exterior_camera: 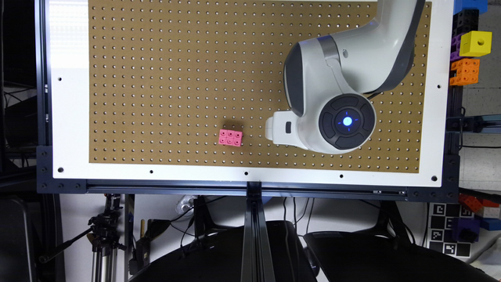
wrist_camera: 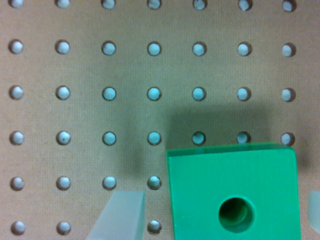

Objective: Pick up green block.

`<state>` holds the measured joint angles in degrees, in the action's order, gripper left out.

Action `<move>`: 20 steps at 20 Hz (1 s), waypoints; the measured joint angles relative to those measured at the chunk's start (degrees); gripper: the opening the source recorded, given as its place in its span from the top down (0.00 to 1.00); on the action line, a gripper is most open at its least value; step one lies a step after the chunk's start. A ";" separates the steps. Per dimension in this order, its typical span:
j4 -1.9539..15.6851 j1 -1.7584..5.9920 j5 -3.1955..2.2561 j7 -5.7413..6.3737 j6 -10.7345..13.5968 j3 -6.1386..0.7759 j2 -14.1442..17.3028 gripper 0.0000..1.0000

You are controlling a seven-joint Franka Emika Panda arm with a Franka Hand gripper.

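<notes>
Green block [wrist_camera: 232,192] between spread hand [wrist_camera: 220,212] fingers [wrist_camera: 122,215] (untouched)

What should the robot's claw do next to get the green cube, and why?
Probably close the fingers. In the wrist view the green block sits on the pegboard between the open gripper, one translucent finger on one side, the other just showing past the far side, both apart from it.
</notes>
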<state>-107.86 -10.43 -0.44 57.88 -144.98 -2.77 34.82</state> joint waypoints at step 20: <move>0.76 0.01 -0.02 0.00 -0.35 0.03 1.47 1.00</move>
<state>-107.09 -10.42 -0.46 57.88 -145.34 -2.73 36.29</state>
